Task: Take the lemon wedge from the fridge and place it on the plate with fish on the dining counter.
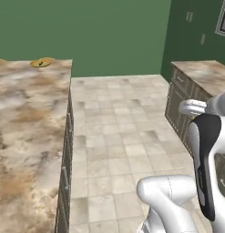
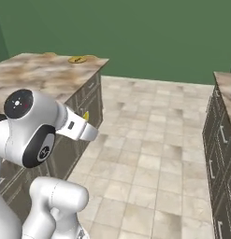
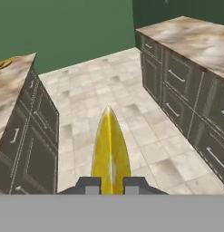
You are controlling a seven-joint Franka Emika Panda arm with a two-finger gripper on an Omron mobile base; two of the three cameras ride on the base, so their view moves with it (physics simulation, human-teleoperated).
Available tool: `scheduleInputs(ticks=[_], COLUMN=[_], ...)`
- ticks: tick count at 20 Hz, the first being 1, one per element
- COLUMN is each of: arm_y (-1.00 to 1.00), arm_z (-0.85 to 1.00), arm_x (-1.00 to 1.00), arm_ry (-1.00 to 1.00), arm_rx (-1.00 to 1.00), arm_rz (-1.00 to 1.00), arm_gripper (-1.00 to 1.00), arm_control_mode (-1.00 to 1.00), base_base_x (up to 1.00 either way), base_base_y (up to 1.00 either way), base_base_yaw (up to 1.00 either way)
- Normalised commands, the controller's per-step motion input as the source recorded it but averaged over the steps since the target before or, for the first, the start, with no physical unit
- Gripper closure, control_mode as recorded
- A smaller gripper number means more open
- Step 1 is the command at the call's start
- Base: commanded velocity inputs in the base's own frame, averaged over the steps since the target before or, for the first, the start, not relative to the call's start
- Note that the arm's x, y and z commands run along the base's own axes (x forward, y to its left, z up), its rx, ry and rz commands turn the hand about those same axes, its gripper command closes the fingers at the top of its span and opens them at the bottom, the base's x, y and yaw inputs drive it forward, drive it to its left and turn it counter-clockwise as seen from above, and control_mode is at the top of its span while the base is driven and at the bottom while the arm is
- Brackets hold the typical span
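A slim bright yellow lemon wedge (image 3: 110,149) stands upright between my gripper's (image 3: 111,185) two dark tips, which are shut on it. From the right base view the lemon wedge (image 2: 86,115) peeks out just above my white hand, beside the cabinet fronts. The plate with fish (image 1: 41,63) (image 2: 78,59) (image 3: 2,64) is small and yellow-orange with a dark piece on it. It lies at the far corner of the marbled dining counter (image 1: 27,113) (image 2: 39,77) (image 3: 7,88), well ahead and to the left of my hand. The fridge is out of view.
A second stone-topped counter (image 1: 205,75) (image 3: 190,41) over dark drawer fronts runs along the right side. Between the two counters lies a wide aisle of beige floor tiles (image 1: 123,132) (image 2: 149,140). A green wall (image 1: 114,32) closes the far end.
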Motion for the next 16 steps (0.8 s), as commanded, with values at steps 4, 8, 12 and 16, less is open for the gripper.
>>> scheduleInputs(ticks=[4,8,12,16], arm_y=[0.00,0.00,0.00,0.00], arm_z=[0.00,0.00,0.00,0.00], arm_x=[0.00,0.00,0.00,0.00], arm_ry=[0.00,0.00,0.00,0.00], arm_rx=[0.00,0.00,0.00,0.00], arm_rz=[0.00,0.00,0.00,0.00], arm_gripper=[1.00,1.00,1.00,1.00], arm_control_mode=[1.00,1.00,1.00,1.00], base_base_x=[1.00,1.00,1.00,1.00], base_base_y=[-0.34,-0.36,-0.38,-0.40], base_base_yaw=[0.09,0.09,0.10,0.09])
